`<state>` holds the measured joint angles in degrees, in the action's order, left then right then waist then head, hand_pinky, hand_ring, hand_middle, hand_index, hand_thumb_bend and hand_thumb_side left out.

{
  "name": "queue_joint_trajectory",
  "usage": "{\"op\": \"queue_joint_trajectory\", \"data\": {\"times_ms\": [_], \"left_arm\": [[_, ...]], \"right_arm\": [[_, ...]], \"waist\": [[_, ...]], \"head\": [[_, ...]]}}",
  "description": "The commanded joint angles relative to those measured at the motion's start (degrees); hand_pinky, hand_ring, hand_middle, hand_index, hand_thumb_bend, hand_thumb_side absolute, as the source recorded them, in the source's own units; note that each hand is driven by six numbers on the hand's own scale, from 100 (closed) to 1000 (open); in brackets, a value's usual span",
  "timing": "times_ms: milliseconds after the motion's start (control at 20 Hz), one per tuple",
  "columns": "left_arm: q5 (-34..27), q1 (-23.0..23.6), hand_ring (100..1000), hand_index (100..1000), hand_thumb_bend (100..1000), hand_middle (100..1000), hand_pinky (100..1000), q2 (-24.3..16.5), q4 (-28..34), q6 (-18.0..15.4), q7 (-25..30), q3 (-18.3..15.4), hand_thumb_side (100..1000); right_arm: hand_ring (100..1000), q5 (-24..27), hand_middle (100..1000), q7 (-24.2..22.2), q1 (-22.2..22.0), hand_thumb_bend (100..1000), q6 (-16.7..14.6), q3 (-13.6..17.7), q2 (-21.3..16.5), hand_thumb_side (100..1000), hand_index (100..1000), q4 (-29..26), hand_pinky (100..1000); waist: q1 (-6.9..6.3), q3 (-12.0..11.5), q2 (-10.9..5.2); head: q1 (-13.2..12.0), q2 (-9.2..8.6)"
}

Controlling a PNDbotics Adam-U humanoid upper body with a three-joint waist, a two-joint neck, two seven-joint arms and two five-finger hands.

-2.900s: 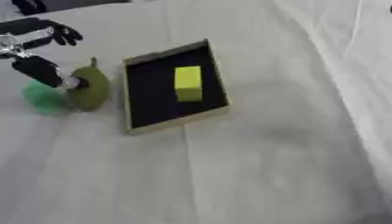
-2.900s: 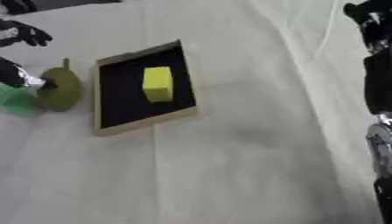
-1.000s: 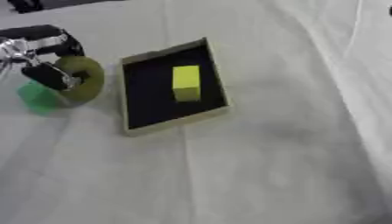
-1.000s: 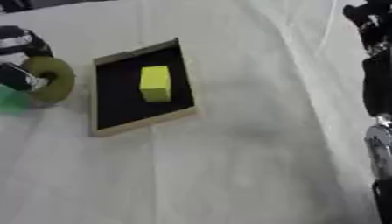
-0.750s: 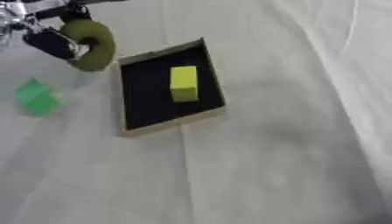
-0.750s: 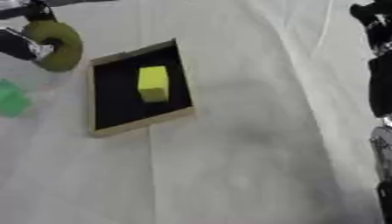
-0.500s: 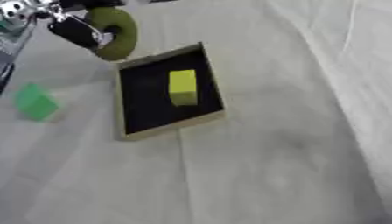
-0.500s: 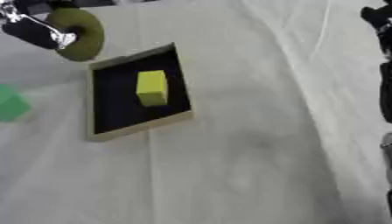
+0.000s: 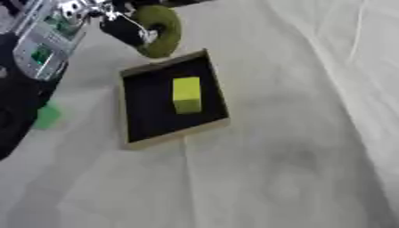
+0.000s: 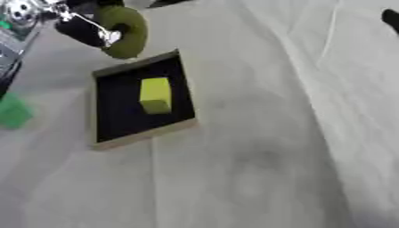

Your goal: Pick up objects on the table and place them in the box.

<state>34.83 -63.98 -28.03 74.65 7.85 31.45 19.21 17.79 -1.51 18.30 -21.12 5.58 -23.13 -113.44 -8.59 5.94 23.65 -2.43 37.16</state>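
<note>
Pinching a round olive-green fruit, the left hand's fingers [image 9: 123, 30] are curled round one side of it, so the fruit hangs clear of the table, just above the far rim of the box [image 9: 204, 128]. From this grip the main risk, as I judge it, is a release too soon: the fruit sits over the box's far edge rather than over the dark floor, so it could strike the rim and roll off onto the cloth [image 9: 280, 169]. A finger could also snag the fruit as the hand [image 9: 109, 20] opens and fling it aside. Below the fingers, inside the box, a yellow block [image 9: 186, 94] lies near the middle, leaving free floor on either side of it; the fruit dropped straight onto it might bounce out. Further from the fingers, down past the forearm at the left edge, a green block [image 10: 13, 111] lies on the cloth, well apart from the box and not yet collected. The right hand is not clearly visible; only a dark shape shows at the far right edge.
</note>
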Motion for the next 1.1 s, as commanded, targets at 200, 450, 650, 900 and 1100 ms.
{"op": "queue_joint_trajectory", "data": {"times_ms": [200, 450, 650, 900, 1100], "left_arm": [[2.61, -1.37, 633, 607, 100, 478, 795, 1.72, -2.94, -1.86, -1.3, 0.1, 117], [2.96, -1.96, 633, 609, 100, 480, 794, 2.96, -3.33, -2.88, -2.48, 0.39, 138], [2.85, -1.7, 656, 660, 117, 521, 806, 3.71, -3.95, -3.4, -1.47, 0.87, 239], [1.52, -0.55, 811, 862, 315, 745, 884, 3.38, -3.32, -4.91, 3.88, 1.39, 440], [0.94, 0.27, 856, 908, 467, 801, 916, 2.6, -0.83, -4.94, 5.37, 0.46, 536]], "right_arm": [[960, 0.66, 593, -0.38, 1.07, 100, 0.28, -0.09, -0.19, 641, 814, -1.16, 893], [961, 0.87, 593, -0.69, 1.43, 100, 0.7, -0.31, 0.18, 643, 814, -1.16, 893], [960, 1.09, 593, -0.7, 1.76, 100, 0.9, -0.34, 0.27, 643, 814, -1.16, 893], [961, 1.07, 592, -0.59, 1.67, 100, 0.96, -0.23, 0.18, 644, 814, -1.16, 893], [961, 1.05, 592, -0.6, 1.56, 100, 1.15, -0.31, 0.24, 644, 814, -1.16, 893]], "waist": [[-0.35, 0.21, -0.37], [-0.45, 0.53, -0.19], [-0.54, 0.68, -0.15], [-0.6, 0.46, -0.22], [-0.43, 0.05, -0.44]], "head": [[-0.41, -0.51], [-0.4, -0.54], [-0.31, -0.51], [0.13, -0.41], [0.61, -0.24]]}}
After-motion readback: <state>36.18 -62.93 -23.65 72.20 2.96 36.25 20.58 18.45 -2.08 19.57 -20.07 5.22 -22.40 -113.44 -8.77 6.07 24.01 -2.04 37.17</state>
